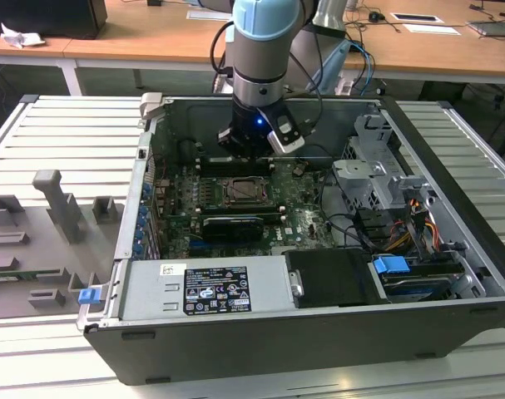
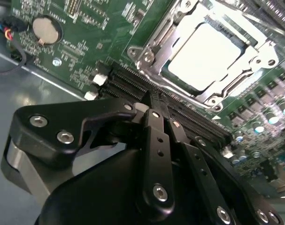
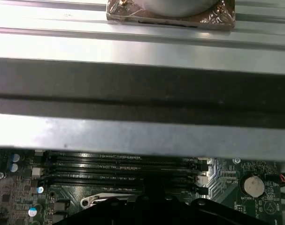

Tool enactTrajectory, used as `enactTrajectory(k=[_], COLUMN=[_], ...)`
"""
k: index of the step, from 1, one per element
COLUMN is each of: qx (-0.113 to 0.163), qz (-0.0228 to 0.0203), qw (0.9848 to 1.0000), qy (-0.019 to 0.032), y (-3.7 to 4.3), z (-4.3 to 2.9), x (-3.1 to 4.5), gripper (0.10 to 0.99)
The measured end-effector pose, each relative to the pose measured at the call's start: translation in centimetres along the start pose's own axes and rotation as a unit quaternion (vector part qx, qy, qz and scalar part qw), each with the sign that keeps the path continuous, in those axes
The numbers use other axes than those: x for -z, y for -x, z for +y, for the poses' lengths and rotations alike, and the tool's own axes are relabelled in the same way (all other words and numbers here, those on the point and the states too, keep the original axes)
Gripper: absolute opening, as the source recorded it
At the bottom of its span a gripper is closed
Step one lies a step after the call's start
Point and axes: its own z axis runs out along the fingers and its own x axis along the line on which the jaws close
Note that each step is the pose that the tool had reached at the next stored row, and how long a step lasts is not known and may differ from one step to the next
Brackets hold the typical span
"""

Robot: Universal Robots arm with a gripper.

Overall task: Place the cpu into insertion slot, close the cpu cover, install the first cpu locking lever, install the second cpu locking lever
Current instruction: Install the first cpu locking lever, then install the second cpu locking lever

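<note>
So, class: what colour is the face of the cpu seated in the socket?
Pale silver-grey; the cpu shows best in the second wrist view.

Hidden and cut-off items at the socket

In the second wrist view the gripper [image 2: 156, 101] body covers the memory slots [image 2: 133, 84] nearest it, and its fingertips cannot be made out. The cover [image 2: 154, 44] beside the chip [image 2: 208, 54] is cut by the picture's edge. In the exterior view the levers are too small to tell.

Ribbed grey metal table [image 1: 61, 133], open computer case [image 1: 319, 332] on it, grey fixture blocks [image 1: 56, 204] alongside
</note>
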Motion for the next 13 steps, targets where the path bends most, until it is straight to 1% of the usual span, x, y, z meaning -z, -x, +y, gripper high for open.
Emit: enactTrajectory(k=[3, 13], qx=[0.000, 0.000], qz=[0.0000, 0.0000], qw=[1.0000, 1.0000], qy=[0.0000, 0.0000], y=[0.00, -0.02], z=[-0.33, -0.68], x=[0.05, 0.12], gripper=[0.106, 0.106])
